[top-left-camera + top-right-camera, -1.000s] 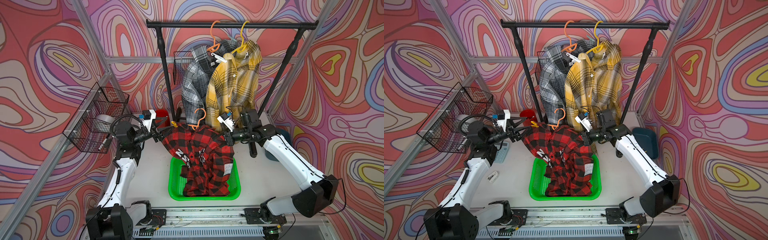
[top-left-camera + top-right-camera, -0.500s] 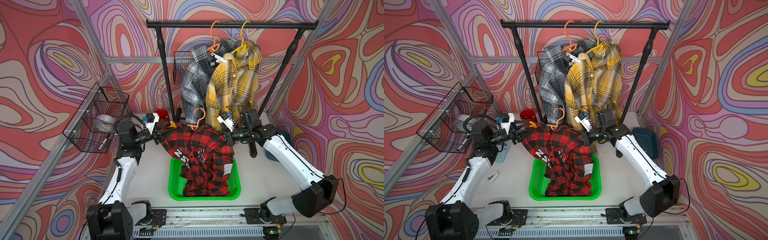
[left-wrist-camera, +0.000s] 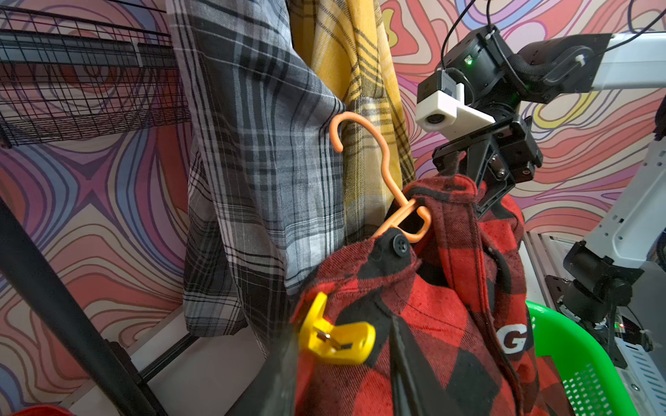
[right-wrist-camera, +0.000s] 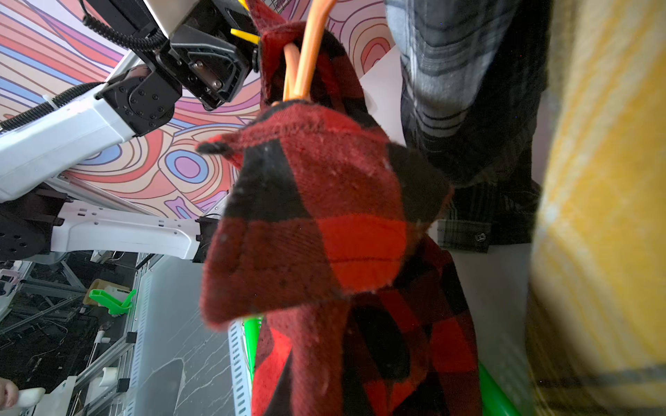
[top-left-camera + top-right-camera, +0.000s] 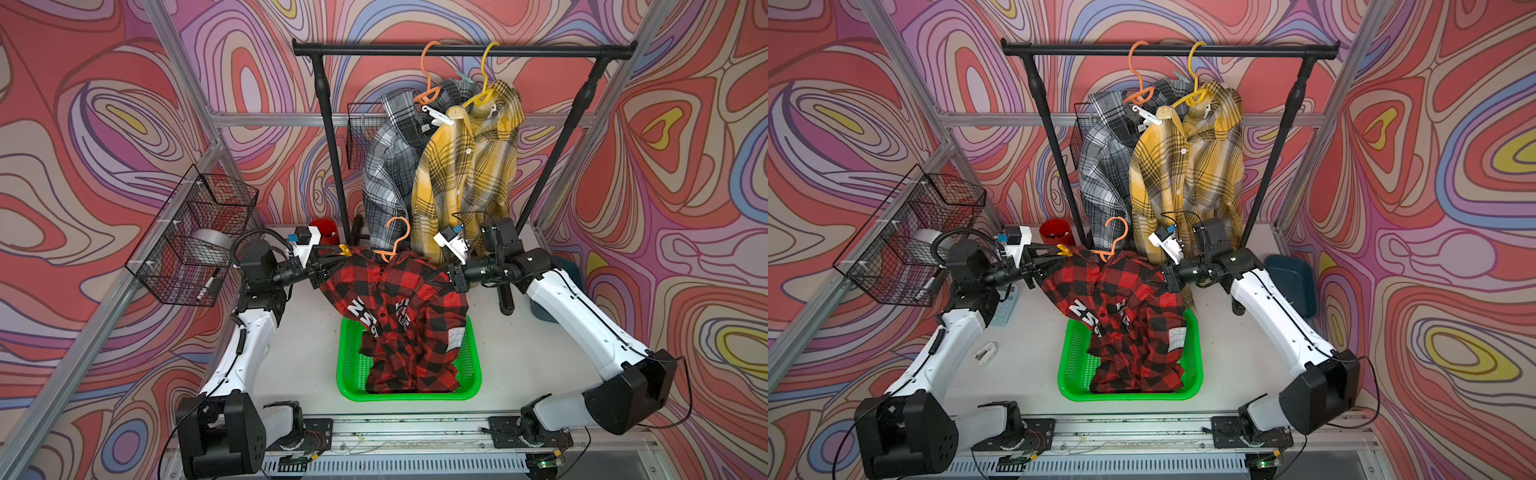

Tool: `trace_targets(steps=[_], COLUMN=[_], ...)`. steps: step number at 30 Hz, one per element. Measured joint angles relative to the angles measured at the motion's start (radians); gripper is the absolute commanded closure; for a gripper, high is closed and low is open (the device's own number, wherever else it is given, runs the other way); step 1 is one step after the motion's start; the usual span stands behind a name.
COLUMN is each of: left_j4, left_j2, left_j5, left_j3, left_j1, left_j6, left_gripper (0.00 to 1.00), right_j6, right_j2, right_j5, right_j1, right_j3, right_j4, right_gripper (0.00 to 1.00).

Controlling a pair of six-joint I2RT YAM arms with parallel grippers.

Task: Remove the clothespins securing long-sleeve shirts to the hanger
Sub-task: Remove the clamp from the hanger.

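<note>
My left gripper (image 5: 335,258) stands part-open, straddling the yellow clothespin (image 3: 335,342) on the red-and-black shirt (image 5: 399,316) shoulder; I can't make out contact. My right gripper (image 5: 454,277) is clamped on the other shoulder, its fingertips buried in fabric.

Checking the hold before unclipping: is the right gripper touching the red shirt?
Touching. The left wrist view shows the right gripper clamped on the red shirt at its shoulder, fabric bunched between the fingers.

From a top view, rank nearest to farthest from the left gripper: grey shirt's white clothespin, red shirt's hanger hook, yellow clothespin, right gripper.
1. yellow clothespin, between the left gripper's jaws.
2. hanger hook, above the red-and-black shirt's collar.
3. right gripper, at that shirt's far shoulder.
4. white clothespin, high by the rail.
</note>
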Motion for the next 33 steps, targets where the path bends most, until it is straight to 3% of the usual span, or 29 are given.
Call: trace_targets(steps=[8, 20, 28, 33], left_j4=[0.032, 0.056, 0.037, 0.138], left_j2=[0.006, 0.008, -0.008, -0.061], left_j5=[0.009, 0.014, -0.006, -0.021], left_j3=[0.0, 0.0, 0.0, 0.0], left_j1=[-0.01, -0.011, -0.012, -0.018], left_j6=[-0.003, -0.002, 0.005, -0.099], left_gripper=[0.63, 1.0, 1.0, 1.0], right_j6=[-0.009, -0.015, -0.018, 0.0], right_j2=[0.019, 0.02, 0.031, 0.03], right_j5=[0.007, 0.01, 0.055, 0.13], right_j1=[0.016, 0.026, 0.037, 0.062], right_j3=[0.011, 0.015, 0.016, -0.026], right_j4=[-0.011, -0.027, -0.037, -0.013], right_gripper=[1.0, 1.0, 1.0, 1.0])
